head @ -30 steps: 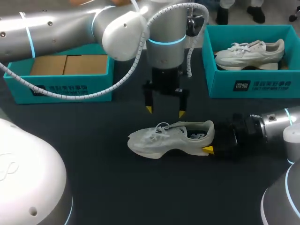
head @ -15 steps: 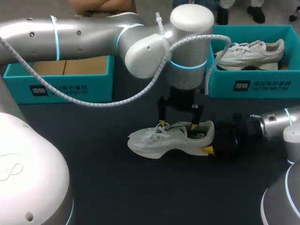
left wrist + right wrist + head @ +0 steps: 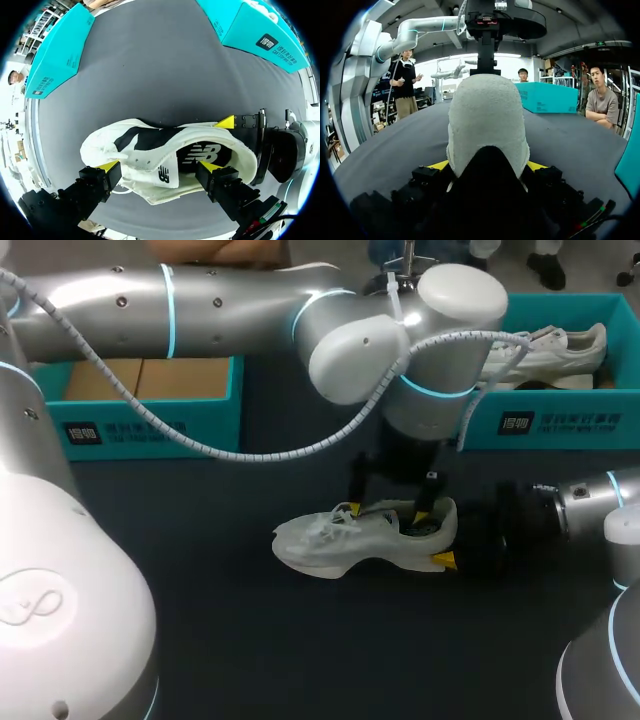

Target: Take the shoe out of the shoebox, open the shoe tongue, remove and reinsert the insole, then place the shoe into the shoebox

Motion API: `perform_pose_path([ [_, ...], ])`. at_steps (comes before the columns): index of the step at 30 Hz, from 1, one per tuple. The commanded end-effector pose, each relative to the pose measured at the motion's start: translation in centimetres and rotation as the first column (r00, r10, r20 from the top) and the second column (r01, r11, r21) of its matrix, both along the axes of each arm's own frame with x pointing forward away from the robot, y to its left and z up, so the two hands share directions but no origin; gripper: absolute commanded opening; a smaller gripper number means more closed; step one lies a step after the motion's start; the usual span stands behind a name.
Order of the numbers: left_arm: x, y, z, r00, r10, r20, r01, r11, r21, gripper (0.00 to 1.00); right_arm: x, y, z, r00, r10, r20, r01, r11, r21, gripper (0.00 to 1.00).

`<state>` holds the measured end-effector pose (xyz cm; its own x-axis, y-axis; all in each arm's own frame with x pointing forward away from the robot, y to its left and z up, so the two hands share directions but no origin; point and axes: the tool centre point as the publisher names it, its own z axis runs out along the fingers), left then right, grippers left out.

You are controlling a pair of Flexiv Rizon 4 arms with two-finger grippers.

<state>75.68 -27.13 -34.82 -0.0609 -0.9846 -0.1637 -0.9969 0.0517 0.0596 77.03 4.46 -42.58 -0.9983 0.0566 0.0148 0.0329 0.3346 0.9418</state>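
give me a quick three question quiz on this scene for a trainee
1. True or false: the grey shoe on the table lies on its side.
2. Which arm's tool is shut on that shoe's heel? A) left B) right C) neither
3. Fill in: the teal box on the right arm's side holds a second ___.
Key: 1 false, it stands on its sole; 2 B, the right tool; 3 shoe, a white shoe lies in it.
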Motion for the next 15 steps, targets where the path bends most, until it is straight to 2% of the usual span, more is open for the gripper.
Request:
perform_pose_path([
  [1, -0.6, 0.3, 0.6, 1.0, 0.009, 0.013, -0.01, 1.0, 0.016, 1.0, -0.1, 0.2, -0.4, 1.0, -0.002, 0.001, 0.002, 1.0, -0.001, 0.0],
  [7, -0.7, 0.8, 0.4, 0.999, 0.038, 0.019, -0.039, 0.998, 0.047, 1.0, -0.1, 0.2, -0.4, 1.0, -0.002, 0.001, 0.002, 1.0, -0.001, 0.0],
  [15, -1.1, 0.0, -0.8, 0.999, 0.036, 0.006, -0.037, 0.996, 0.085, 1.0, -0.1, 0.2, -0.4, 1.0, -0.002, 0.001, 0.002, 1.0, -0.001, 0.0],
])
